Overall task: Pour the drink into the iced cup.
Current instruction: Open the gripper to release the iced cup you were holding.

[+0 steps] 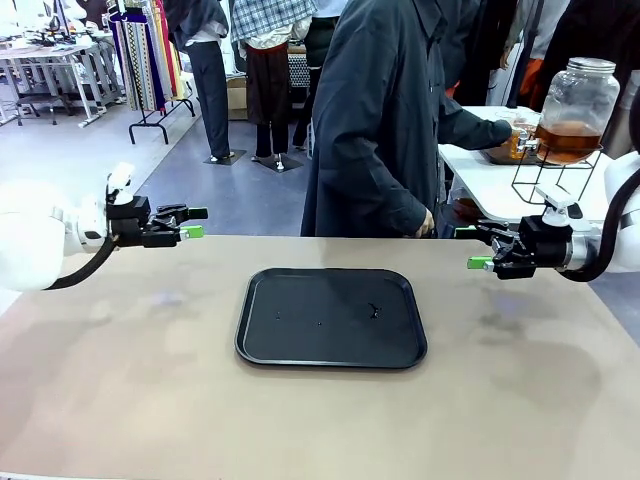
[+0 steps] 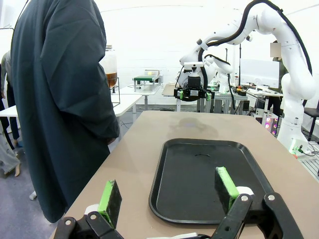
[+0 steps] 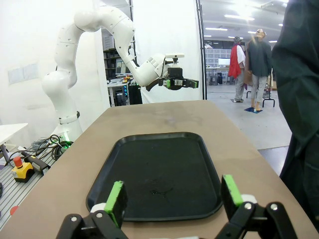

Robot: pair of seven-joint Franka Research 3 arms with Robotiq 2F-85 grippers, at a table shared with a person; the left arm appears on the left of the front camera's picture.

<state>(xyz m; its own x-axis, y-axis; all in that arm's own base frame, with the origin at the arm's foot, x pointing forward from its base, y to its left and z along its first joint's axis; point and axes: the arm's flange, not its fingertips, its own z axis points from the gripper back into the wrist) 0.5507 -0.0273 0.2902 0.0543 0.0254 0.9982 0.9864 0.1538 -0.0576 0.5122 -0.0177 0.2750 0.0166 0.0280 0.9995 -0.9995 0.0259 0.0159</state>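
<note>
A black tray (image 1: pixel 330 318) lies at the middle of the table (image 1: pixel 120 400), bare but for a few small drops. No cup stands on the table yet. The left tool (image 1: pixel 194 222) hangs over the far left edge with its green pads spread apart and nothing between them; the right tool (image 1: pixel 478 248) hangs over the far right edge, pads likewise spread wide and holding nothing.

The drink (image 1: pixel 568 136), an amber-brown liquid, sits low in a big glass jar (image 1: pixel 578 108) with a metal lid, raised on a wire stand (image 1: pixel 555 170) on a white side table (image 1: pixel 480 175) beyond the far right corner. A person (image 1: pixel 385 120) in a dark coat stands at the far edge, one hand reaching toward the jar's tap.

Whatever cup or pitcher arrives will probably be glass or thin plastic: smooth, perhaps wet, and heavy with liquid that sloshes. It is best gripped around the middle of its wall, firmly but without crushing, and kept upright until it tips over the cup.
</note>
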